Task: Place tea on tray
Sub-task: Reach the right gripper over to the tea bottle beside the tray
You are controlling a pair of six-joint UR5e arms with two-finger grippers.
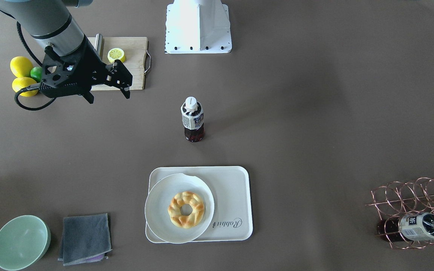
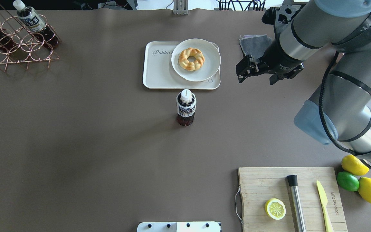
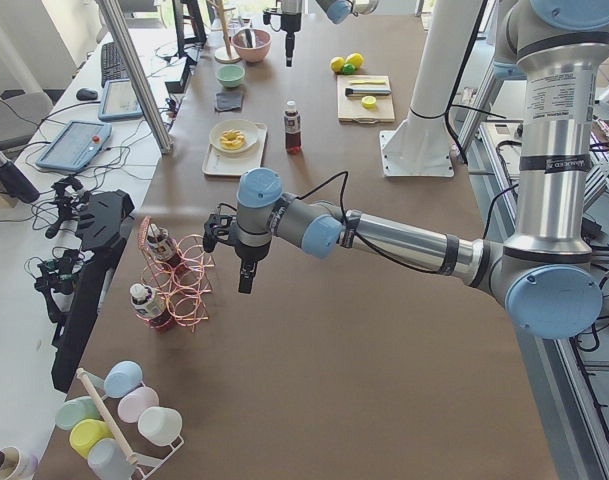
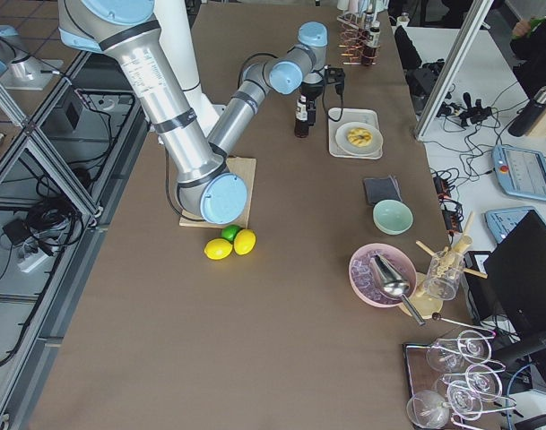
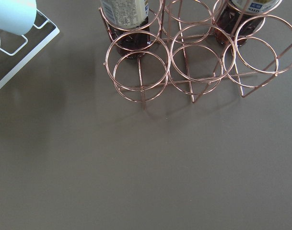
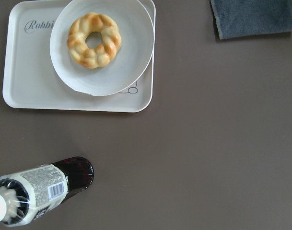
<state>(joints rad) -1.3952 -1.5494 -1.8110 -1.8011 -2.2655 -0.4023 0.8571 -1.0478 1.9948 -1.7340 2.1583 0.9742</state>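
Observation:
The tea bottle (image 1: 192,120) stands upright and alone on the table, a short way on the robot's side of the cream tray (image 1: 234,188). It also shows in the overhead view (image 2: 185,108) and at the lower left of the right wrist view (image 6: 40,191). The tray (image 2: 158,72) holds a white plate (image 1: 158,216) with a braided doughnut (image 1: 186,209). My right gripper (image 1: 107,96) is open and empty, held above the table off to the side of the bottle (image 2: 256,80). My left gripper (image 3: 246,282) points down beside the copper rack; I cannot tell whether it is open.
The copper wire rack (image 1: 413,195) holds more bottles (image 1: 420,226). A wooden cutting board (image 2: 288,193) carries a lemon half (image 2: 275,208), a steel rod and a yellow knife. Lemons and a lime (image 2: 348,181) lie beside it. A green bowl (image 1: 21,242) and a grey cloth (image 1: 85,239) lie near the tray.

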